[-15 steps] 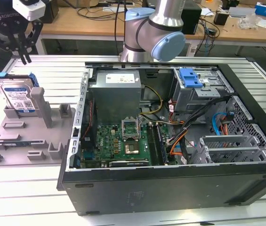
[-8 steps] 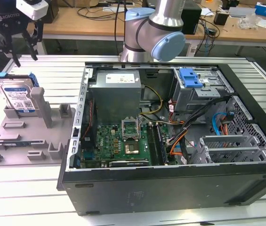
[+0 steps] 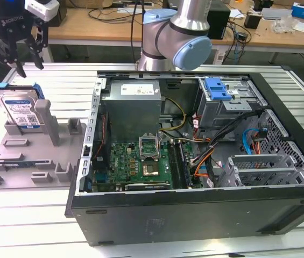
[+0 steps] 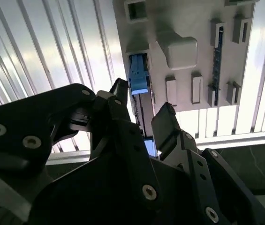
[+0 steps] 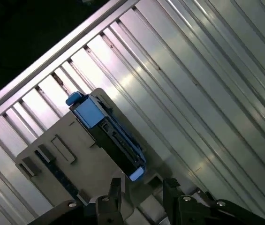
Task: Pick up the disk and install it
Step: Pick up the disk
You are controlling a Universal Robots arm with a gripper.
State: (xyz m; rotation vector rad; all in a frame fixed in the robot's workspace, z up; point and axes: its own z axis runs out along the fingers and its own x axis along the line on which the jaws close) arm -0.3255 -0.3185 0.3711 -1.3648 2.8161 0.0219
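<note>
The disk (image 3: 18,107) stands upright in a grey holder (image 3: 12,161), label print unreadable; the end effector (image 3: 29,65) hangs above, spread wide

One disk (image 3: 18,107) on the count, and one grey holder (image 3: 12,161). One arm (image 3: 178,32), one gripper (image 3: 29,65). One open computer case (image 3: 195,212), one slatted table (image 3: 33,215). Inside the case the tally runs: one grey metal box (image 3: 133,107), one green circuit board (image 3: 135,161), one blue latch (image 3: 217,88). The cables are too tangled to count.
</note>
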